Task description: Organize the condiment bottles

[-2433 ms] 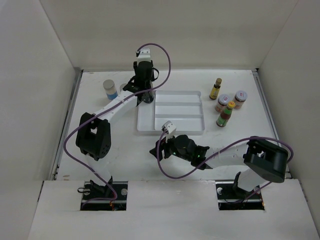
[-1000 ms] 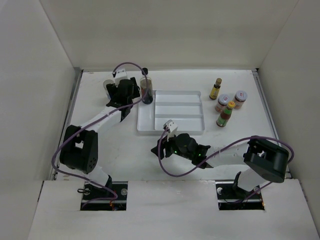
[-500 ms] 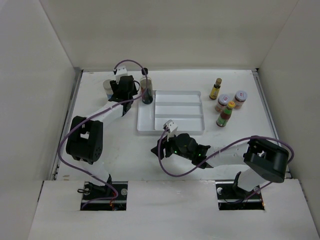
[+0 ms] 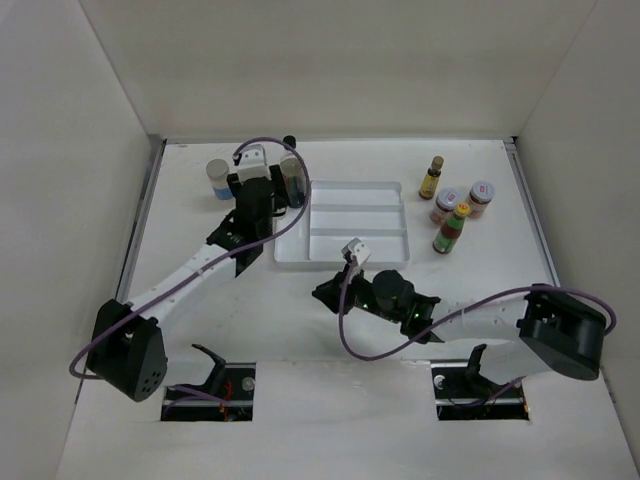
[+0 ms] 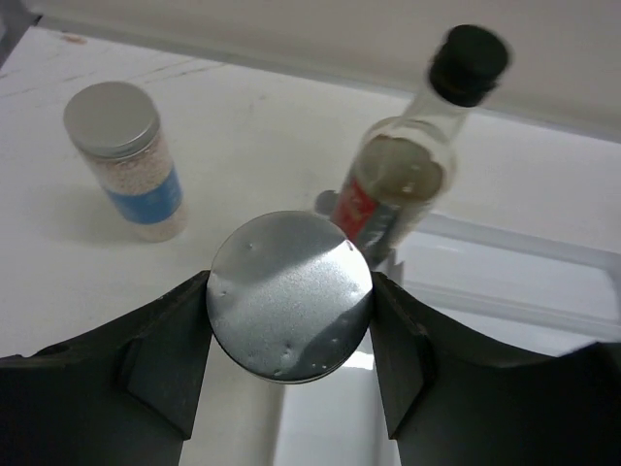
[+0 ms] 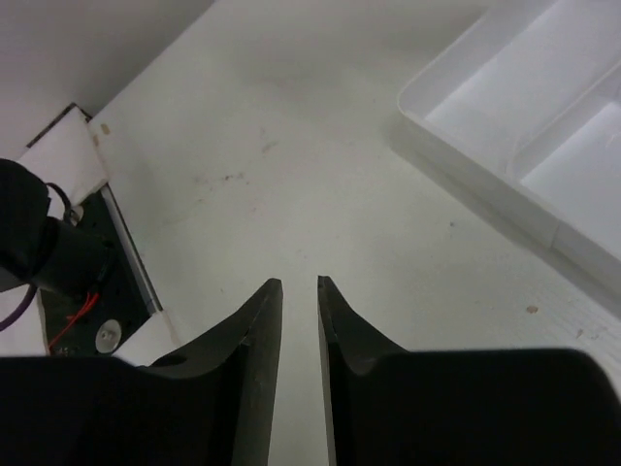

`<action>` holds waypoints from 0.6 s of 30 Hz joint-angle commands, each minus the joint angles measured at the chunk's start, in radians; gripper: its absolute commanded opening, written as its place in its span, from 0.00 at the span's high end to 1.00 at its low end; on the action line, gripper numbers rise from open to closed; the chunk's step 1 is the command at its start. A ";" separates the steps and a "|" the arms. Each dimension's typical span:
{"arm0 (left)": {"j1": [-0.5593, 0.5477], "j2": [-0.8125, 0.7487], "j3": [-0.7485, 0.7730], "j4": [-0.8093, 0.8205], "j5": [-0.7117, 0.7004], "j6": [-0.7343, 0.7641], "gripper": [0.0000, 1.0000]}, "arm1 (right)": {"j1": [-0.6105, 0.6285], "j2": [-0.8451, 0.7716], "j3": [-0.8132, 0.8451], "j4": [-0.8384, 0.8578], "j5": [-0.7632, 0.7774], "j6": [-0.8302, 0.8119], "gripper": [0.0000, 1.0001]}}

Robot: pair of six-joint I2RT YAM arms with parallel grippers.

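My left gripper (image 5: 289, 293) is shut on the silver-lidded jar (image 5: 289, 311), its fingers (image 5: 170, 349) pressed against both sides of the lid, over the white tray's (image 5: 524, 248) left edge. In the top view the left gripper (image 4: 270, 190) hides that jar. Beyond it stand the blue-labelled jar (image 5: 131, 165) (image 4: 219, 178) and the dark black-capped bottle (image 5: 403, 180) (image 4: 294, 180) at the tray's far left corner. The tiny yellow bottle (image 4: 432, 176), two red-labelled jars (image 4: 446, 205) (image 4: 481, 198) and the red-sauce bottle (image 4: 451, 229) stand right of the tray (image 4: 340, 265). My right gripper (image 6: 299, 283) (image 4: 324, 292) is shut, holding nothing.
White walls close in the table on three sides. The tray's (image 6: 466, 160) three long compartments hold nothing. The left arm reaches diagonally from the near left; the right arm lies low along the near edge in front of the tray.
The left gripper has closed on the silver-lidded jar and swung from beside the blue-labelled jar toward the tray's left edge. The right gripper's jaws have shut and that arm has shifted slightly right.
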 commanded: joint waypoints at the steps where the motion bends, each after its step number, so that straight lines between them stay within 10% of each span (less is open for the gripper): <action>1: -0.063 0.018 0.089 0.099 0.004 -0.002 0.73 | -0.001 -0.101 -0.039 0.145 -0.005 -0.036 0.74; 12: -0.138 0.285 0.338 0.168 0.119 0.004 0.73 | 0.168 -0.823 -0.132 0.094 0.292 -0.285 0.52; 18: -0.121 0.454 0.505 0.162 0.151 0.016 0.74 | 0.085 -0.926 -0.188 0.139 0.390 -0.268 0.44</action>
